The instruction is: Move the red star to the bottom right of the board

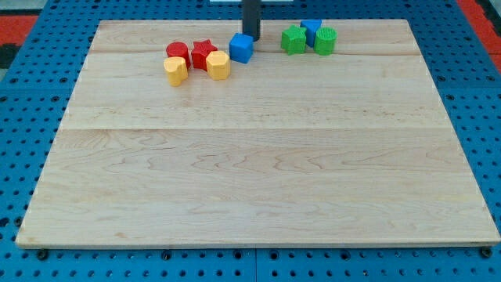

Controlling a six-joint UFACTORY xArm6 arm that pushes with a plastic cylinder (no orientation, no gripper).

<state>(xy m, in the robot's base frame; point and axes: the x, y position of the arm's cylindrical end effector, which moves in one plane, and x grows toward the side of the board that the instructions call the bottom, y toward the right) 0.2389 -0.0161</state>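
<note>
We take the red star (203, 53) as our landmark. It sits near the top edge of the wooden board (258, 188), left of centre, packed in a tight cluster: a red round block (178, 53) just beside it toward the view's left, a yellow block (176, 70) below and left of it, a second yellow block (218, 66) touching or nearly touching its lower right side, and a blue cube (242, 48) just to its right. Farther right of the star, well apart, stand a green star-like block (293, 39), another blue block (311, 30) and a green rounded block (325, 40).

We carry no hand to spread or pinch: our arm ends in a plain dark rod, and my tip (250, 36) stands up and to the right of the star, just behind the blue cube's top right corner; we cannot tell whether it touches the cube.

The star's goal, the board's bottom right corner, lies far from it, down and right, so we judge the task barely begun. To push well, we think the tip should travel round above the cluster to the star's upper left side, in the gap by the red round block, then drive diagonally. The yellow block at the star's lower right lies in that path and will likely be carried along, so we would nudge the star downward free first.
</note>
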